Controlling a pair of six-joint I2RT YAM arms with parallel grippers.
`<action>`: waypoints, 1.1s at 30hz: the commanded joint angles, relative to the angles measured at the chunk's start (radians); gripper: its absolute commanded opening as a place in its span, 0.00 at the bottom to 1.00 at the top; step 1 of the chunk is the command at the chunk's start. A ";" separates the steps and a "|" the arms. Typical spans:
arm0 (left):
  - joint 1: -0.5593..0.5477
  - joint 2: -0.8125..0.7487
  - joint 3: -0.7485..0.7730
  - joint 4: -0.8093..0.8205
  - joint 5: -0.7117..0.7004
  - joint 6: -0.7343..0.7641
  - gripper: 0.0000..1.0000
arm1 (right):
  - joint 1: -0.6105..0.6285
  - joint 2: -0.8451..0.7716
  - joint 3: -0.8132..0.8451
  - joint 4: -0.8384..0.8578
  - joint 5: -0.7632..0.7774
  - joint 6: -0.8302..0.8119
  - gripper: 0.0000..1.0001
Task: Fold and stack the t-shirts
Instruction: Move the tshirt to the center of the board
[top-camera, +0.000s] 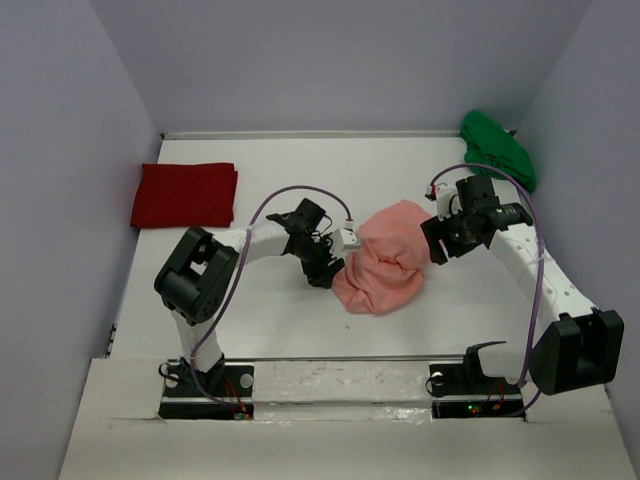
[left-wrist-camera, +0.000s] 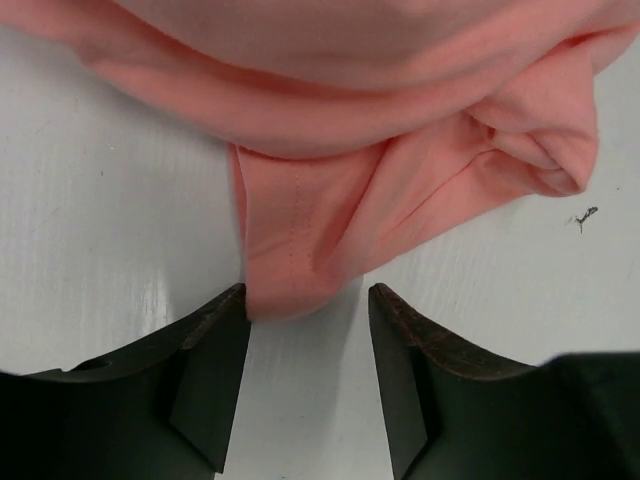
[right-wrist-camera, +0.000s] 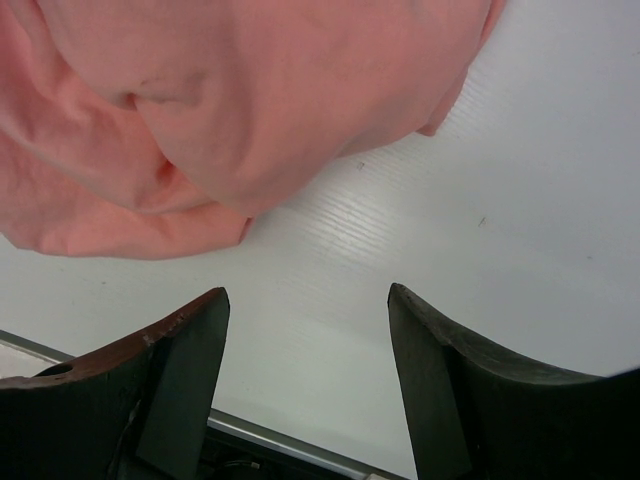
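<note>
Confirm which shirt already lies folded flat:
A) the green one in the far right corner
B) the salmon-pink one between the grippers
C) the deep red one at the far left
C: the deep red shirt lies as a flat, neat rectangle, while the salmon-pink shirt is a crumpled heap and the green shirt is bunched up in its corner.

Salmon-pink shirt (left-wrist-camera: 300, 230) runs past the top edge in the left wrist view, and past the top and left edges in the right wrist view (folds hide its shape). From above, the left gripper (top-camera: 328, 274) has fingertips too small to discern.
</note>
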 joint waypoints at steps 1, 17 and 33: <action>-0.012 0.021 0.041 -0.033 0.004 0.012 0.59 | -0.007 -0.004 0.001 0.042 -0.033 -0.001 0.70; 0.020 -0.058 0.057 -0.063 -0.074 0.014 0.00 | -0.007 0.048 0.060 -0.033 -0.145 -0.034 0.69; 0.303 -0.289 0.449 -0.240 -0.176 0.053 0.00 | 0.053 0.295 0.451 -0.216 -0.311 -0.078 0.67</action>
